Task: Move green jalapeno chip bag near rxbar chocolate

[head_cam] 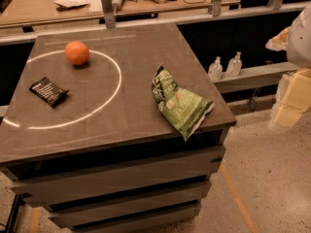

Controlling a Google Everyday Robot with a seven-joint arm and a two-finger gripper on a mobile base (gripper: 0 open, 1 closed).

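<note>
The green jalapeno chip bag lies crumpled at the right front edge of the dark table, with one corner hanging over the edge. The rxbar chocolate, a small dark wrapped bar, lies flat on the left side of the table, inside the white circle. My gripper shows as pale yellow blocks at the far right of the camera view. It is off the table, to the right of the bag and well apart from it, and holds nothing that I can see.
A round orange fruit sits at the back left, inside the white circle. Two small clear bottles stand on a low ledge behind the table's right side. A cluttered bench runs along the back. Speckled floor lies to the right.
</note>
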